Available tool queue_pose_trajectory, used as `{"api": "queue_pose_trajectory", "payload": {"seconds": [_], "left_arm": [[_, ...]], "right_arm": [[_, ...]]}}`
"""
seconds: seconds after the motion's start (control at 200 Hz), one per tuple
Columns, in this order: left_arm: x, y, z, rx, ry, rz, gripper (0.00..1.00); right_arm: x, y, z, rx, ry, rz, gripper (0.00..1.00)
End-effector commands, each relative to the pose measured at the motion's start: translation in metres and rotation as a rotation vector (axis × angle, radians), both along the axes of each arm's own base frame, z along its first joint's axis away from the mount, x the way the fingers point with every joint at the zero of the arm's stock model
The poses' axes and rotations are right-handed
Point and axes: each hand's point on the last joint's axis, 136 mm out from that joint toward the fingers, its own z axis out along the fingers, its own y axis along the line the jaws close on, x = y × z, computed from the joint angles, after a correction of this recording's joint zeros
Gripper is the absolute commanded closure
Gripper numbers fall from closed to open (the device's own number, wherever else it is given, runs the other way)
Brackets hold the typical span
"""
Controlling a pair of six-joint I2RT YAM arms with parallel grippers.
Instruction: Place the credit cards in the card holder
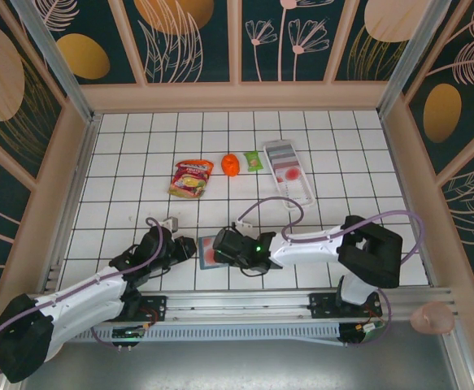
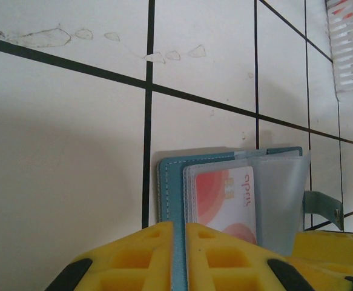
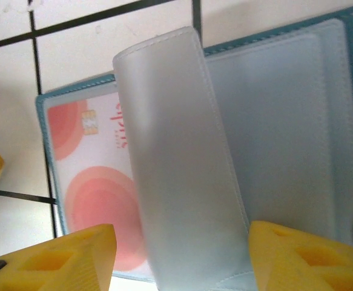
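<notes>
The card holder lies open on the counter near the arm bases, directly between the two end effectors. The left end effector comes at it from the left, its fingers nearly closed by the edge of the teal cover. The right end effector reaches in from the right with fingers spread. A loose clear sleeve stands up between them; whether they touch it I cannot tell. One card, pale with pink circles, already sits in a pocket against the cover. Its long axis appears to run left to right, in line with both arms. The right arm looks better placed to work the sleeves than the left. The white tray lies toward the back, just right of centre, well apart, and the red marks on it are too small to identify.
</notes>
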Motion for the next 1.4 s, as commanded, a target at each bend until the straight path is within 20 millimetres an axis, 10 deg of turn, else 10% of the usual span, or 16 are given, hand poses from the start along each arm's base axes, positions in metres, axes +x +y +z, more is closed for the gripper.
{"api": "queue_pose_trajectory", "payload": {"seconds": [0.0, 1.396], "left_arm": [[0.000, -0.002, 0.002, -0.021, -0.019, -0.003, 0.85], [0.006, 0.035, 0.005, 0.034, -0.040, 0.190, 0.87]], "right_arm": [[0.006, 0.018, 0.004, 0.075, -0.006, 0.018, 0.39], [0.026, 0.084, 0.045, 0.629, 0.041, 0.000, 0.45]]}}
